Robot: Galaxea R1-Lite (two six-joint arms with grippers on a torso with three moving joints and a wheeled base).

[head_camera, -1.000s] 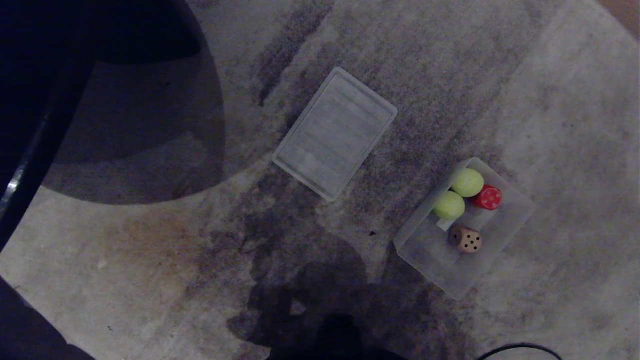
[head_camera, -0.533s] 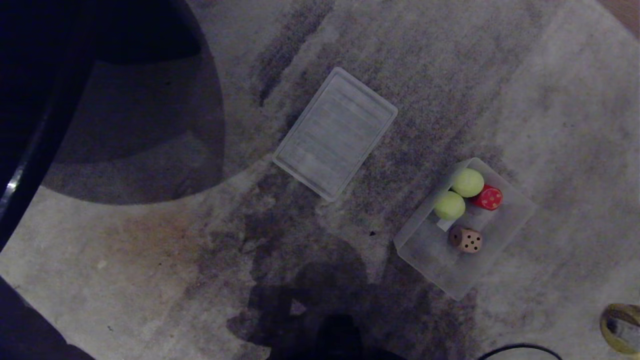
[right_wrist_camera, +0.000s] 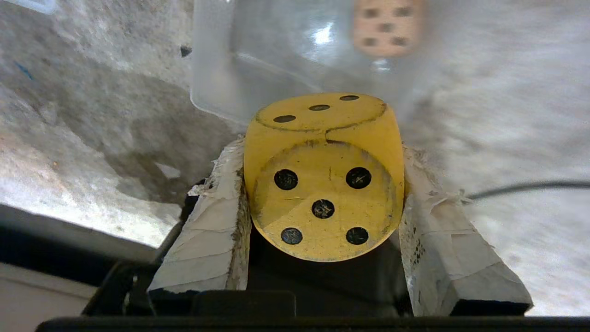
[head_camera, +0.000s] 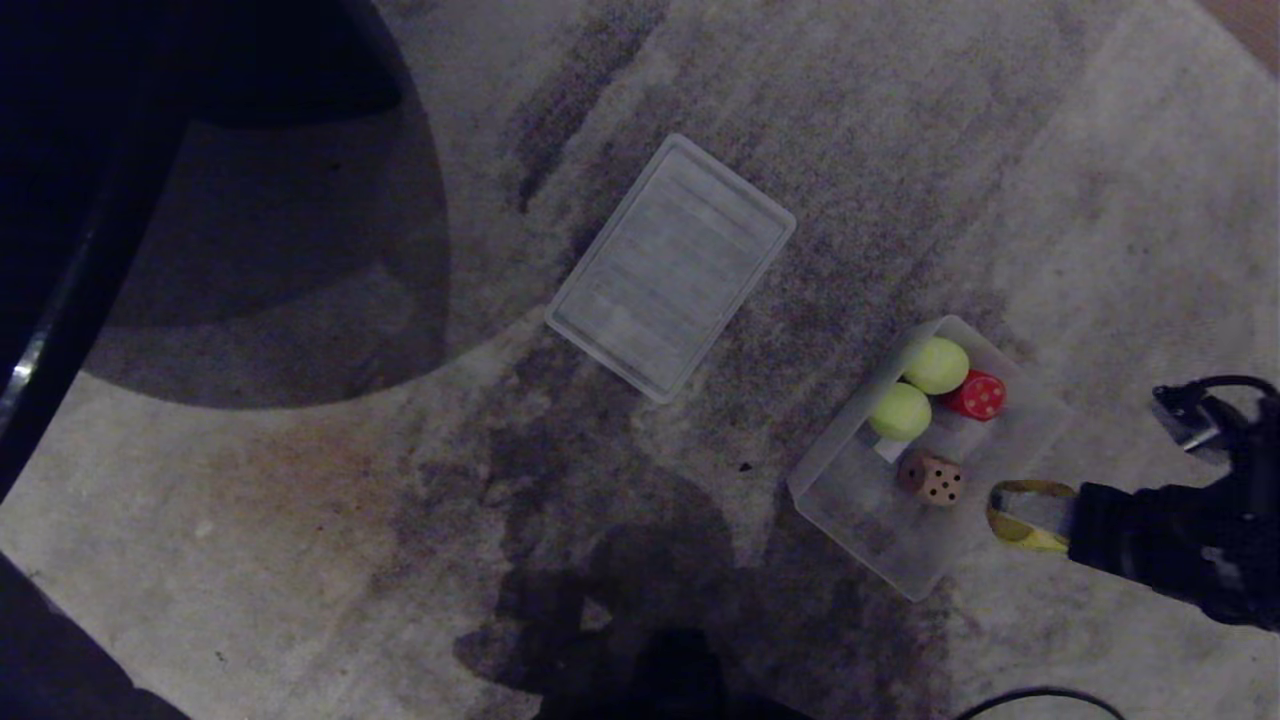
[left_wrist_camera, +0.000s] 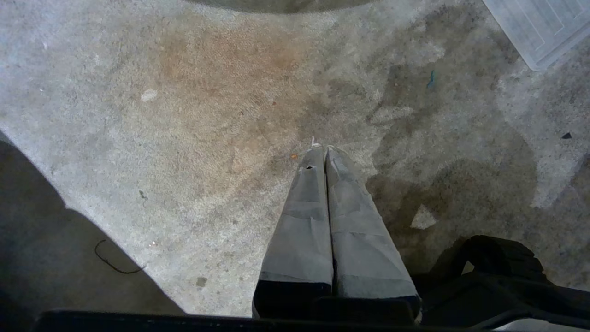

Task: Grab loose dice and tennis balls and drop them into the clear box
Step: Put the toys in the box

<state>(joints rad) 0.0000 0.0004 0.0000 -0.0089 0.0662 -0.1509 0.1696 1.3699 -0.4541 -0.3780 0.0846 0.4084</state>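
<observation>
Right gripper (right_wrist_camera: 322, 184) clamps the rigid, seemingly light yellow die (right_wrist_camera: 322, 180) by opposite flat faces beside the clear box (head_camera: 1030, 420)

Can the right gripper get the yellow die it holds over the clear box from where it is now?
Probably yes: the right gripper holds the yellow die right beside the clear box, whose top is open, with nothing between them.

A yellow die (right_wrist_camera: 325, 184) with black pips is sitting between the right pincer's (right_wrist_camera: 322, 216) white-taped fingers (right_wrist_camera: 214, 230), a tan die (right_wrist_camera: 387, 25) showing beyond.
</observation>
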